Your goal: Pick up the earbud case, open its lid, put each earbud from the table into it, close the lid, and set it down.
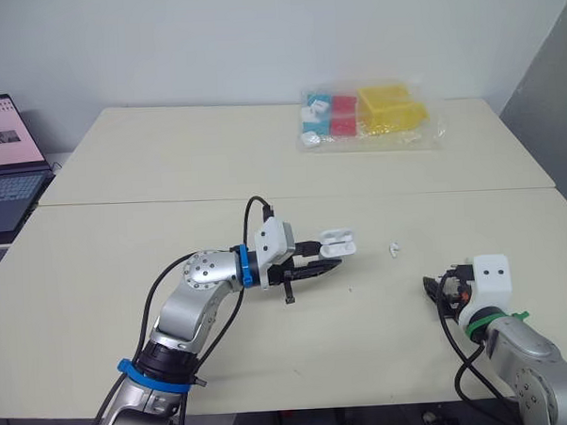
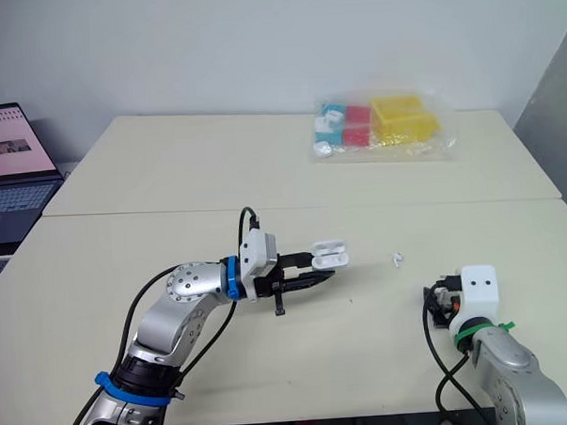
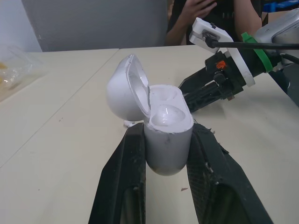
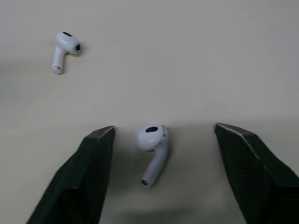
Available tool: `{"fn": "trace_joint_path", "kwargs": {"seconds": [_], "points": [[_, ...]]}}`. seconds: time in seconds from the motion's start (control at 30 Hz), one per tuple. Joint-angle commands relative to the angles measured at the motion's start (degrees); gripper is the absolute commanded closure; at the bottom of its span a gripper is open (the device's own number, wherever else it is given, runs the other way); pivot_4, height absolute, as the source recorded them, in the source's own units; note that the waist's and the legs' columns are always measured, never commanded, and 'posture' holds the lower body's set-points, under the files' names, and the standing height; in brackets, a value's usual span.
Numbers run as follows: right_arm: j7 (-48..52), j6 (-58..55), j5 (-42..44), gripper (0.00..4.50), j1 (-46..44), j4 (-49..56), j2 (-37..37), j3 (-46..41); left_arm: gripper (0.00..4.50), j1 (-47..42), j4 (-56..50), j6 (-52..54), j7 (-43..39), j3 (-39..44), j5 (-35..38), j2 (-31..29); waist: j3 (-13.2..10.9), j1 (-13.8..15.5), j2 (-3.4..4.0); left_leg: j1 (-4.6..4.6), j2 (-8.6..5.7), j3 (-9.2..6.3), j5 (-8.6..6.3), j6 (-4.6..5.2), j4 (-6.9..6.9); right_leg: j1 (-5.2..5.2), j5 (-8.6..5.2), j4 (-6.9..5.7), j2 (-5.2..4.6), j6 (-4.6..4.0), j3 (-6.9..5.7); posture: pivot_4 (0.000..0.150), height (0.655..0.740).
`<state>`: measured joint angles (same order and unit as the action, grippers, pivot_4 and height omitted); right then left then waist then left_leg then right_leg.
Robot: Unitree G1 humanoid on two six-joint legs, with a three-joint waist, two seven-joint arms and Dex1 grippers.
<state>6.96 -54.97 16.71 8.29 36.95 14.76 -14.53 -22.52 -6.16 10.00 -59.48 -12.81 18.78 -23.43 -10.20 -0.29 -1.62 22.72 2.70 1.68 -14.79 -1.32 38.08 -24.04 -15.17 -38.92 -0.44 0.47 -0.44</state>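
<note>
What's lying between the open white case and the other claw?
A white earbud on the table, between case and right claw, in the left eye view.

right gripper (image 4: 161, 135) fingers spread wide over the table (image 4: 196, 56), one earbud (image 4: 152, 151) lying between them; a second earbud (image 4: 64, 50) lies well apart.

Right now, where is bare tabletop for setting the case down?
Free: far table half between laptop and plastic bag; near stretch left of the left arm. Crowded: between earbud case and right gripper, where both earbuds lie.
</note>
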Motion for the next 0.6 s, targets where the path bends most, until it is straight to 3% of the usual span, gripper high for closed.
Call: {"fn": "trace_joint_path", "kwargs": {"seconds": [0.03,0.2,0.33,0.47,0.6], "points": [[0.2,-1.3,0.8,2.48,0.2,0.4,0.0,-0.4,3.69,-0.1,-1.9,-0.2,0.0,0.1,0.3,-0.1,0.0,0.0,0.0,0.0,0.0,0.01,0.0,0.0,0.0,0.0,0.0,0.0,0.0,0.0,0.0,0.15,0.7378],[2.7,-3.9,3.0,4.11,0.2,1.3,2.2,-2.2,3.69,0.4,-2.2,-0.2,0.2,0.0,0.1,-0.2,0.0,0.0,-0.01,0.0,0.0,-0.01,0.0,0.0,0.0,0.0,0.0,0.0,0.0,0.0,-0.01,0.15,0.7378],[11.7,-5.3,8.5,4.11,-0.4,3.3,10.2,-4.3,3.69,1.0,-2.7,-0.1,0.8,0.0,0.2,-0.1,0.0,0.0,0.0,0.04,-0.02,0.0,0.0,0.0,0.0,0.0,0.0,0.05,-0.02,0.0,-0.01,0.15,0.7378],[26.7,-3.4,11.4,4.11,-1.3,0.8,27.4,-2.3,3.69,1.9,-3.3,-0.1,1.1,-0.2,0.1,-0.2,0.0,0.0,-0.01,0.01,-0.06,0.07,-0.01,0.01,0.01,-0.01,0.0,0.05,-0.03,0.0,0.02,0.15,0.7378],[42.7,9.7,6.6,4.11,-0.8,-4.3,44.9,3.7,3.69,2.4,-4.1,0.3,1.7,-0.2,0.2,-0.3,0.0,0.0,-0.04,-0.02,-0.07,0.05,-0.01,0.02,-0.02,0.03,0.0,0.07,-0.01,0.0,-0.06,0.15,0.7378]]}}
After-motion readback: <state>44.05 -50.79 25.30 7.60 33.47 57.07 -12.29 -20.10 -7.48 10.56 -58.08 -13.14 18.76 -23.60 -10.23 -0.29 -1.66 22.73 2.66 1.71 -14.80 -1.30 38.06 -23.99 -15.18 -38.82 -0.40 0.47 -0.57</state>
